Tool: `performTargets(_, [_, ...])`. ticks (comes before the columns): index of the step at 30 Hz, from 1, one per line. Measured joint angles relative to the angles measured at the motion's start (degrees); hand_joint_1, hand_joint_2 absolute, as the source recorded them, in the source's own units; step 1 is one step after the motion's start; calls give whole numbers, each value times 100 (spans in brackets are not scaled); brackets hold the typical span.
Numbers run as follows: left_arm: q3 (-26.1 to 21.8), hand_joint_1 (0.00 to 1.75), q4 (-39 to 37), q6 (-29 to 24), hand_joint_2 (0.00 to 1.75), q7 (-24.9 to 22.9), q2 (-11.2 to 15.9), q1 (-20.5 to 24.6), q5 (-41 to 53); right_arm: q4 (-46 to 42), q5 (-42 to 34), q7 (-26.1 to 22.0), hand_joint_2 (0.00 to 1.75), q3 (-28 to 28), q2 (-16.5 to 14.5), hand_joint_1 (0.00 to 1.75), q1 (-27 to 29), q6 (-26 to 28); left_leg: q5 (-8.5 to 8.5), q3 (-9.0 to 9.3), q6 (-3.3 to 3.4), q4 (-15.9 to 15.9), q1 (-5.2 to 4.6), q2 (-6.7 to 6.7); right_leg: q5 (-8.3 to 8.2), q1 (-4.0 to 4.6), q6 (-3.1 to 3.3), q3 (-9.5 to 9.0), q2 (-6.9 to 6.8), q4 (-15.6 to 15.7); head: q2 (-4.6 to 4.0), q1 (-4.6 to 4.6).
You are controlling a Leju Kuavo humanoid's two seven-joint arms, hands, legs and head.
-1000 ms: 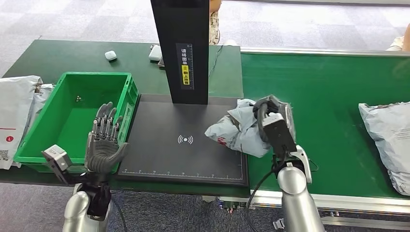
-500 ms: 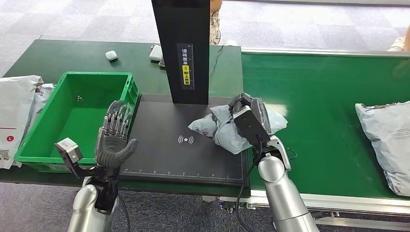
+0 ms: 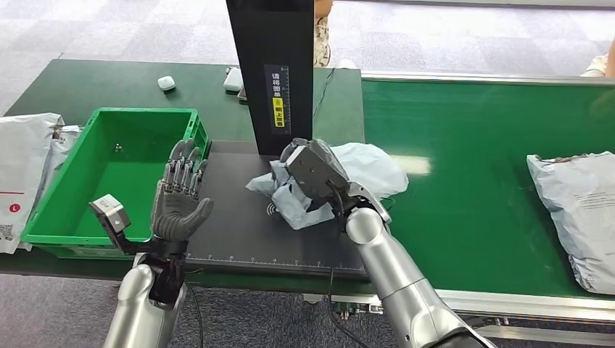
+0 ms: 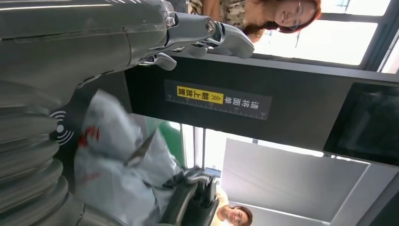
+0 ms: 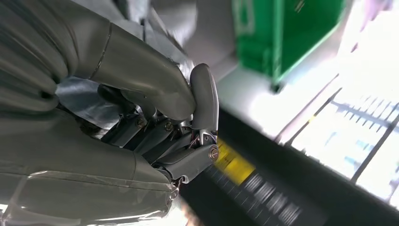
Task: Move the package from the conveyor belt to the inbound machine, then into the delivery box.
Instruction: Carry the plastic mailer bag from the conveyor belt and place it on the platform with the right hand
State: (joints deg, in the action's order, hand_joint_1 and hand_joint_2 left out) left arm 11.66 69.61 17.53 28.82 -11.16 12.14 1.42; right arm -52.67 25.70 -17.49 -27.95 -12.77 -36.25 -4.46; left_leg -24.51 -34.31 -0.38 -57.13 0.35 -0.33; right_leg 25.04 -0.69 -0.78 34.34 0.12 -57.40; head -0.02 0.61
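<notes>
My right hand [image 3: 313,168] grips a crumpled grey package [image 3: 362,170] and holds it over the black scanning plate [image 3: 239,232] of the inbound machine, close in front of its black column [image 3: 270,72]. The right wrist view shows my right hand [image 5: 155,117] with its fingers curled into the grey plastic [image 5: 80,94]. My left hand [image 3: 178,199] stands open and upright with its fingers apart, at the plate's left edge beside the green delivery box [image 3: 109,177]. From the left wrist, the package [image 4: 117,160] lies just past my left hand [image 4: 197,33].
A second grey package [image 3: 576,210] lies on the green conveyor belt [image 3: 479,145] at the far right. White mailers [image 3: 22,174] are stacked left of the box. A white earbud case [image 3: 166,83] and a small device sit on the table behind. People stand beyond the machine.
My right hand has carried the package leftward from the belt's edge to over the middle of the scanning plate. My left hand has risen and drifted right toward the plate, still open.
</notes>
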Motion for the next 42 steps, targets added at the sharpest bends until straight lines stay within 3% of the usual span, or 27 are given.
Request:
performTargets(6, [113,0,-371,-50,175,121,2,368,-143,961,-1510,-115,175,-292,-489,175,-443,-1530,0,-2,0,0,1,-2,1,0,1,1,-3,0,0,2])
performTargets(10, [16,0,-335,-122,175,35,15,409,-232,1355,-2023,-101,175,-330,-564,175,-639,-1401,0,-4,1,0,1,-6,1,-3,-1,-1,-9,0,0,0])
performTargets(26, [-323,0,40,-359,175,-24,45,185,-256,1733,-2261,-34,175,-309,-560,175,-792,-1499,0,-3,1,-2,1,-2,0,0,-3,1,-2,1,0,1])
performTargets(30, [-608,0,362,-401,175,-130,36,-46,-192,1813,-2144,67,175,-314,-559,0,-781,-1364,0,-3,1,-2,1,-2,0,1,-2,1,-4,1,0,1])
performTargets(36, [-873,0,737,-420,175,-309,19,-249,-88,1725,-2011,320,175,-284,-519,0,-718,-824,1,-2,1,-2,1,-2,0,-2,-2,0,-4,1,0,1])
performTargets(42, [-1014,0,1054,-451,175,-345,-21,-594,63,603,-2122,510,175,54,-240,0,-155,-768,-3,-4,5,-3,0,-2,0,-5,-3,0,-5,6,0,1])
